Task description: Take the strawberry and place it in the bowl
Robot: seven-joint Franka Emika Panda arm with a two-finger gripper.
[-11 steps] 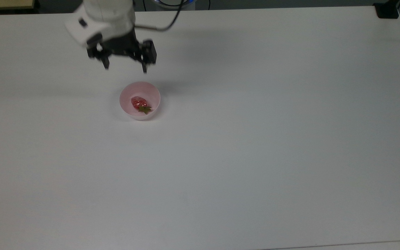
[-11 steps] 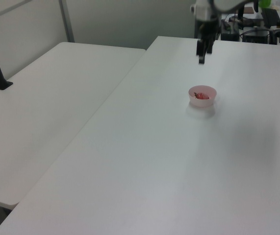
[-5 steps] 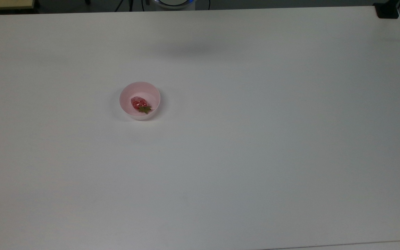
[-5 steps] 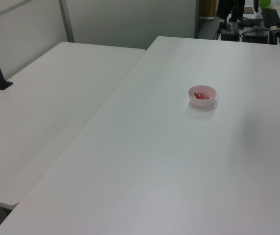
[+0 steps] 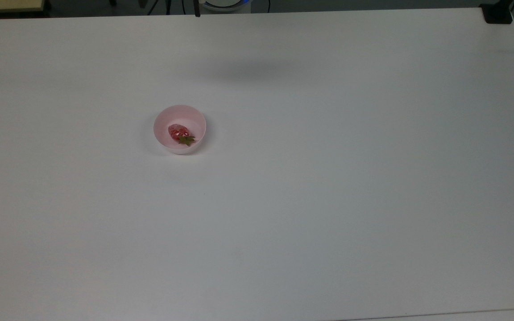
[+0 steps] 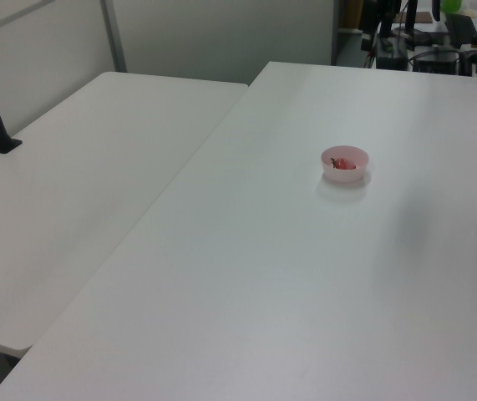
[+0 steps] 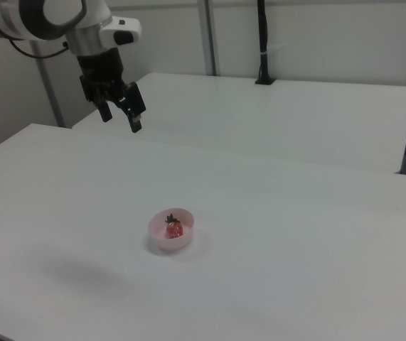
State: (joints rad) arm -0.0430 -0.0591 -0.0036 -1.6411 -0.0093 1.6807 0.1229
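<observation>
We saw the strawberry [image 5: 179, 133] lying inside the bowl [image 5: 164, 119], red body toward the bowl's middle, green leaves toward the lower right of the bowl in the top view. In the right view the strawberry [image 7: 173, 227] sat leaves-up in the bowl [image 7: 157, 237], and in the left view the strawberry [image 6: 344, 164] was a small red spot in the bowl [image 6: 332, 171]. The bowl stood upright on the white table [image 5: 328, 178], nothing else on the table near the bowl.

We found the gripper [image 7: 121, 116] in the right view, raised well above the table and well apart from the bowl, up and to the right view's left of it. Its two dark fingers [image 7: 136, 118] were spread apart with nothing between them. The white arm [image 7: 39, 15] reached in from the upper left corner of the right view.

A second white table [image 7: 295, 114] stood behind the bowl's table in the right view, with a black post [image 7: 262, 41] on it. In the left view the same second table [image 6: 63, 200] lay to the left view's left of the bowl, touching the bowl's table edge to edge.
</observation>
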